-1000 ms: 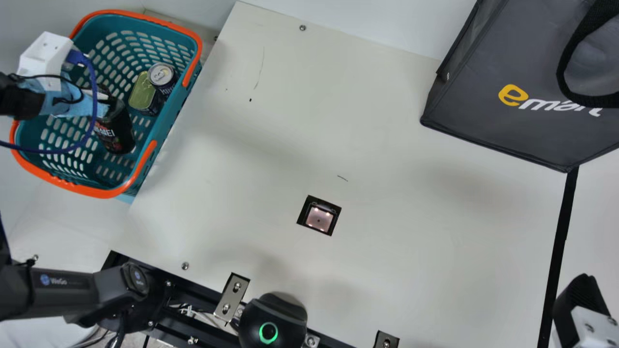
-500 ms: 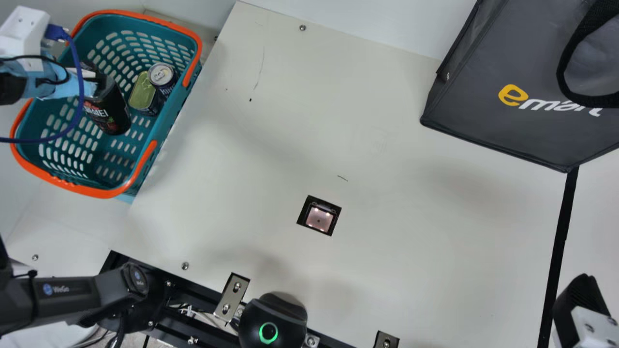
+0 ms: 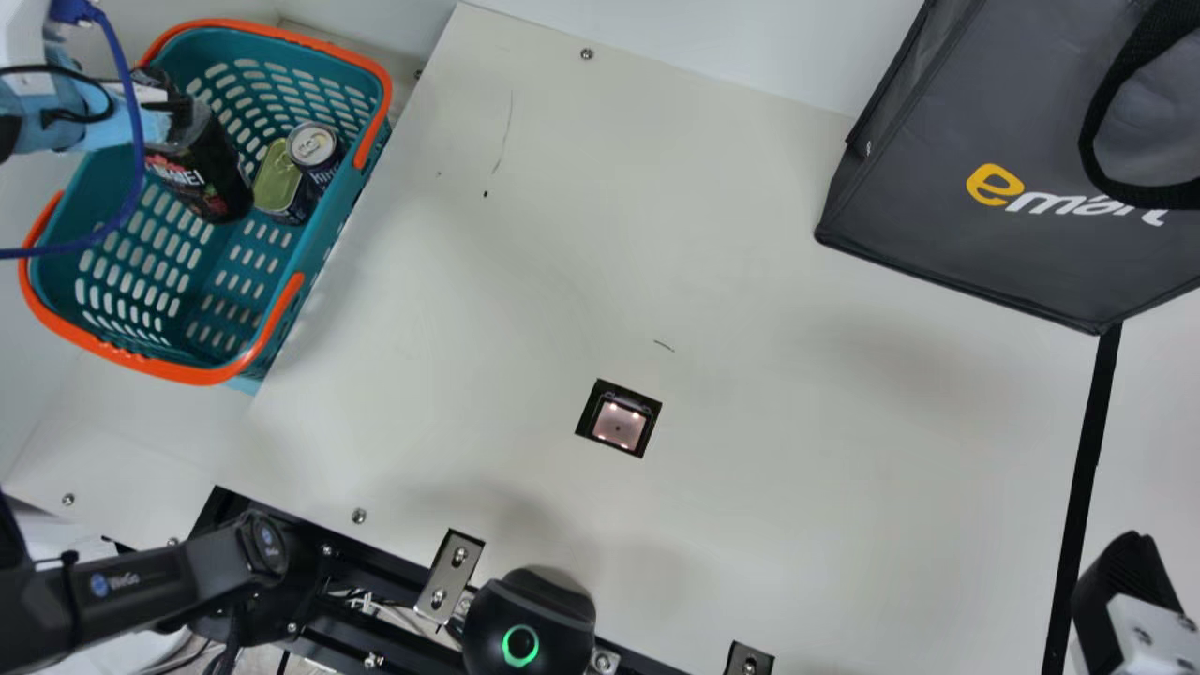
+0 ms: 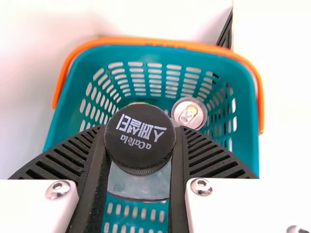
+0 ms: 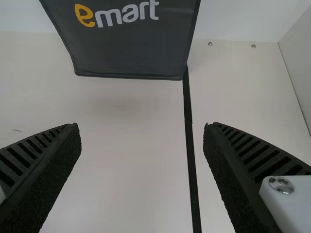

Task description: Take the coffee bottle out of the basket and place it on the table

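In the main view my left gripper (image 3: 167,105) is at the top of the dark coffee bottle (image 3: 202,173), which leans over the teal basket (image 3: 323,251) beside the cans. The left wrist view has my left gripper (image 4: 140,145) shut on the bottle just under its black cap (image 4: 140,136), a finger pressed to either side. At the main view's lower right edge is my right gripper (image 3: 1125,581); in the right wrist view the right gripper (image 5: 142,141) stands open above the cream table (image 5: 131,184), nothing between its fingers.
A silver-topped can (image 3: 312,145) and a flat greenish tin (image 3: 278,180) lie in the basket. A large dark grey bag (image 3: 937,187) stands at the back right. A square scanner window (image 3: 619,420) is set in the table, near a black round device (image 3: 530,619).
My left gripper has moved up and to the left in the main view, carrying the bottle with it. The basket, its cans and my right arm have stayed put.
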Tool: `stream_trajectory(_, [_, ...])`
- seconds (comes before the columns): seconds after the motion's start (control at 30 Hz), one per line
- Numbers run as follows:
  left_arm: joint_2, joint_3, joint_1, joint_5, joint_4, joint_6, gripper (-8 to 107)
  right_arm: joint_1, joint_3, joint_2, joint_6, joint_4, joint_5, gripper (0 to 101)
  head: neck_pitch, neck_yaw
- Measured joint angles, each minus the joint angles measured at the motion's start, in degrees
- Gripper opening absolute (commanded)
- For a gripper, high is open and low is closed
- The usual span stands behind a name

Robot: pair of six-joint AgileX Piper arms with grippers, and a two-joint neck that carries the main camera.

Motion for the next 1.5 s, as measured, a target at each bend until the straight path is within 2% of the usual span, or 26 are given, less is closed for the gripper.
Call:
stream_trajectory(0.47, [-5.5, -3.8, -2.6, 2.7, 1.2, -5.7, 10, 0.0, 0.0, 0.0, 0.0, 0.0, 0.0, 91, 0.0, 0.0])
stream_trajectory(0.73, [-9.3, -4.0, -4.6, 4.7, 1.4, -8.6, 10, 0.0, 0.0, 0.0, 0.0, 0.0, 0.0, 91, 0.0, 0.0])
stream_trajectory(1.13, [-16.0, -1.0, -12.0, 5.7, 4.4, -14.8, 10, 0.0, 0.0, 0.0, 0.0, 0.0, 0.0, 91, 0.0, 0.0])
stream_trajectory(1.5, [-21.3, 3.1, -22.7, 3.9, 10.1, -23.7, 10, 0.0, 0.0, 0.0, 0.0, 0.0, 0.0, 91, 0.0, 0.0])
